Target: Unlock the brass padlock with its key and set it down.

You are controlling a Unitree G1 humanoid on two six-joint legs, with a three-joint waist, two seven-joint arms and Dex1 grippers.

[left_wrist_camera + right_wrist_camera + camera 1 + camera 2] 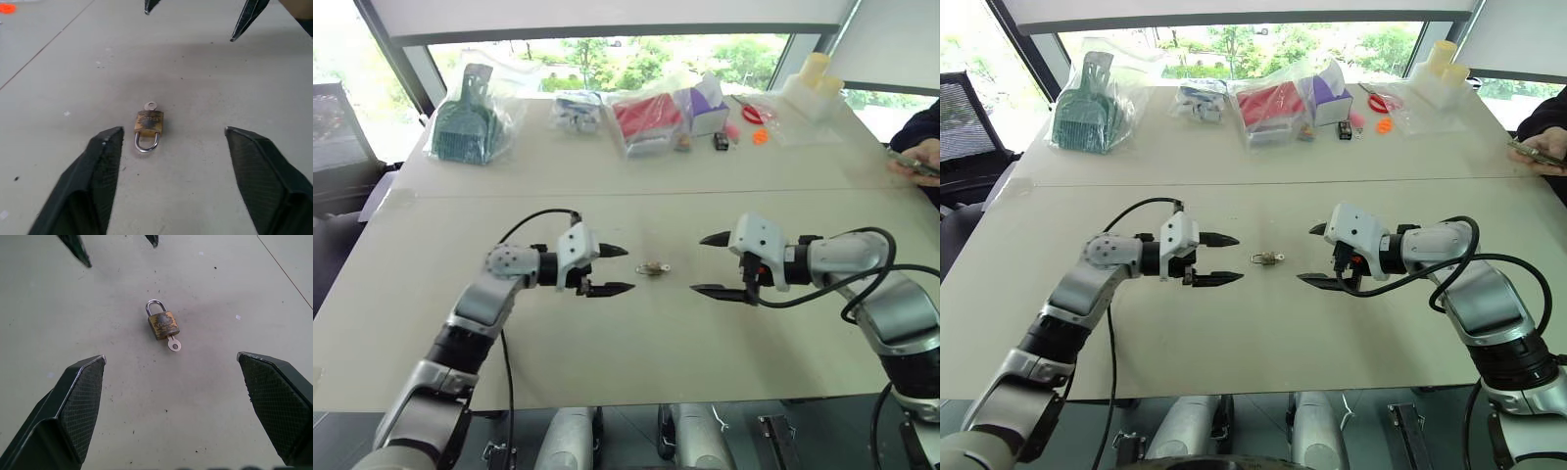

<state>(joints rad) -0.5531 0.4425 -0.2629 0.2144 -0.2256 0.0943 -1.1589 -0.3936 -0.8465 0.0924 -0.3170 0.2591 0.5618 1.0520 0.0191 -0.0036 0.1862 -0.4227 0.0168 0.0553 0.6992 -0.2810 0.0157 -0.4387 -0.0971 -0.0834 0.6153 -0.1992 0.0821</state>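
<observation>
The brass padlock lies flat on the pale table, midway between my two grippers and touched by neither. Its silvery key sticks out of the bottom of the body, seen also as the key in the right wrist view. The shackle loop has both ends at the body. My left gripper is open and empty, a short way left of the padlock, pointing at it. My right gripper faces it from the right, open wide and empty, with the padlock ahead of its fingers.
Along the table's far edge lie a green item in a plastic bag, a red pouch, a purple box and small orange bits. A person's hand holds a phone at the far right.
</observation>
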